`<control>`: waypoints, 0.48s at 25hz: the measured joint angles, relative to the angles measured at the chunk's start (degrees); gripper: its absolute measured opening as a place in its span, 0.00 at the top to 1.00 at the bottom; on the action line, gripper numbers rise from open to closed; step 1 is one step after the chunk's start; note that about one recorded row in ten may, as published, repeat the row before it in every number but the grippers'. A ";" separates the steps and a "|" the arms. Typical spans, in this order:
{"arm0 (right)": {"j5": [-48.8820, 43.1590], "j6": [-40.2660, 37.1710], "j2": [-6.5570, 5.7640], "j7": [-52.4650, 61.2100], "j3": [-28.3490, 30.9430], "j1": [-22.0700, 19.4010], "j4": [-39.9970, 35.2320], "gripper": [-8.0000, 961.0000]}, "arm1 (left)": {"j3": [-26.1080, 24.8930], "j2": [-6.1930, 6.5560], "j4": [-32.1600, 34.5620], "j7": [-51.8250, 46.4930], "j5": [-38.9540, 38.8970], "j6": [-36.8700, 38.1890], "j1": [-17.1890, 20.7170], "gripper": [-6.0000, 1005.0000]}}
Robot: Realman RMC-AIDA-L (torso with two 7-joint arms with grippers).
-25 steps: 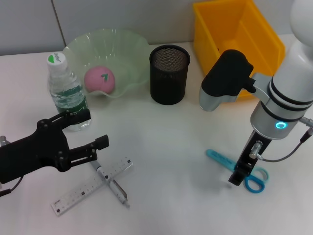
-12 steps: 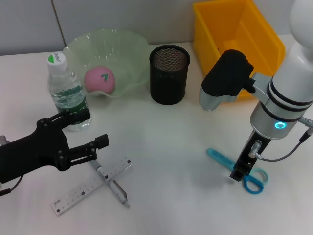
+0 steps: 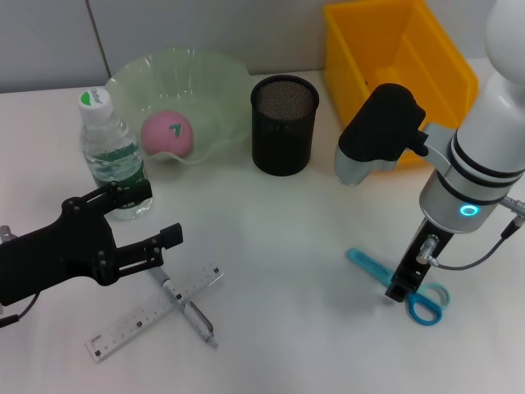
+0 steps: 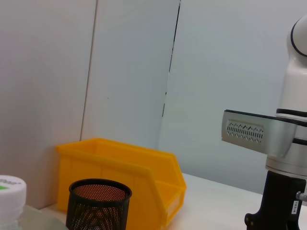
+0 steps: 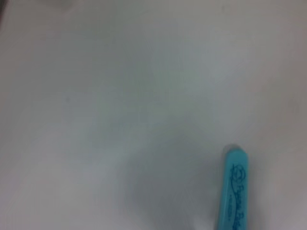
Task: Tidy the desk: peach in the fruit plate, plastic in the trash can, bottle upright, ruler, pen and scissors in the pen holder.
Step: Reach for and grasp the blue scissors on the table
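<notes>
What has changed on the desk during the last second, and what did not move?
Almost nothing changed. The right gripper shifted very slightly at the scissors, which lie where they were. The left gripper hovers as before above the pen and ruler. Bottle, peach and pen holder stayed.

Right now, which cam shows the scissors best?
Head view: the scissors lie whole on the table, blue sheath and handle loops visible, with the right claw down over their middle. The right wrist view shows only the sheath tip. The left wrist view shows none of them.
</notes>
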 joint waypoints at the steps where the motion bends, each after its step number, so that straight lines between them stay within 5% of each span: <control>1: -0.01 0.09 0.00 0.03 0.00 -0.01 0.13 0.57 | 0.00 0.00 0.00 0.00 0.01 -0.01 -0.08 0.16; 12: -0.02 0.53 0.00 0.11 0.00 -0.02 0.39 0.60 | 0.00 0.03 0.00 -0.11 0.19 -0.04 -0.39 0.16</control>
